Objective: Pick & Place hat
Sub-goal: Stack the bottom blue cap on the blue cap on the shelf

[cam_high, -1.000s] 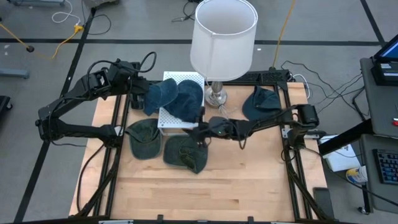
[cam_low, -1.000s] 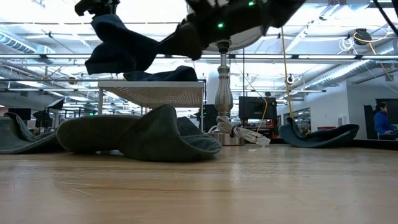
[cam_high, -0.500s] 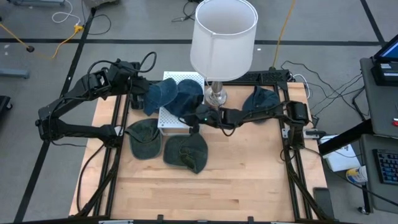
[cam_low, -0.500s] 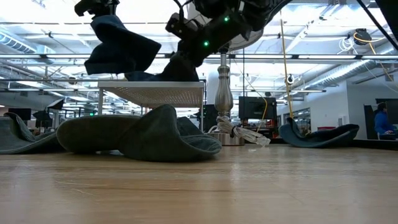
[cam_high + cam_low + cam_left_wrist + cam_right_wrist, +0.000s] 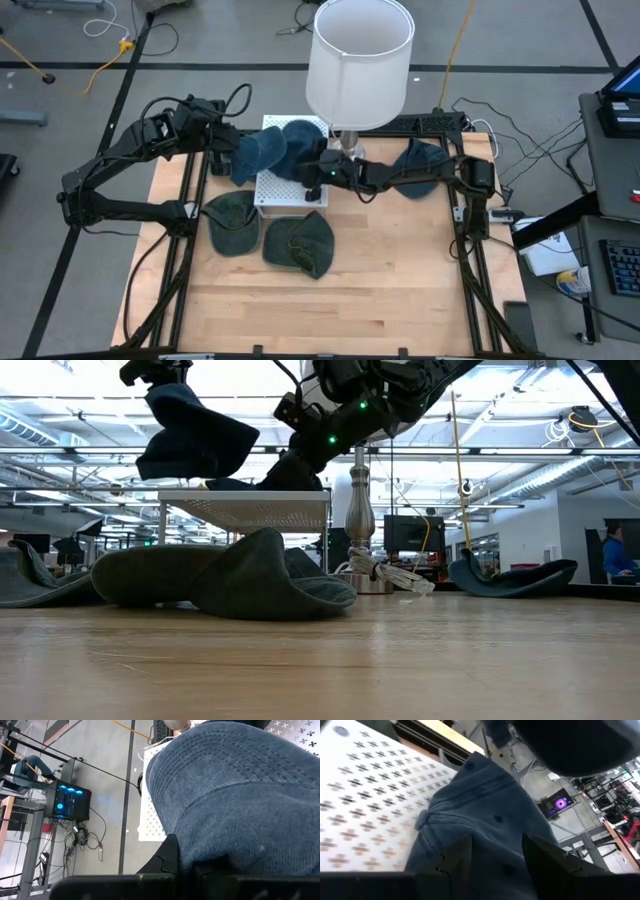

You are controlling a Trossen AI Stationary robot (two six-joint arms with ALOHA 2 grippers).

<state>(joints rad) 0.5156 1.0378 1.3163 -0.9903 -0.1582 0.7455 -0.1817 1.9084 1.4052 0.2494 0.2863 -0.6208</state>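
Observation:
A blue denim hat (image 5: 255,155) hangs from my left gripper (image 5: 222,143), which is shut on it over the left side of the white perforated rack (image 5: 285,190). In the low view this hat (image 5: 190,435) hangs just above the rack top (image 5: 250,500). A second blue hat (image 5: 298,138) lies on the rack. My right gripper (image 5: 308,172) is open over it. In the right wrist view its fingers (image 5: 455,862) stand on either side of this hat's crown (image 5: 485,805). My left gripper holds the blue hat by an upper edge (image 5: 165,390), coming from above. The hat hangs below the fingers, lifted clear of the table. Its cloth (image 5: 240,795) fills the right part of the left wrist view, and the dark fingers show at the bottom. My right gripper straddles the second hat; whether its fingers touch the cloth, I cannot tell.
Two green hats (image 5: 232,220) (image 5: 300,243) lie on the table near the rack. A dark hat (image 5: 420,165) lies at the right. A white-shaded lamp (image 5: 358,60) stands just right of the rack, its base (image 5: 360,510) beside my right arm. Bare wood lies toward the near edge.
My right gripper has moved from above the green hats toward the far edge, onto the rack, and now stands over the second blue hat. The left gripper and its hat have kept still.

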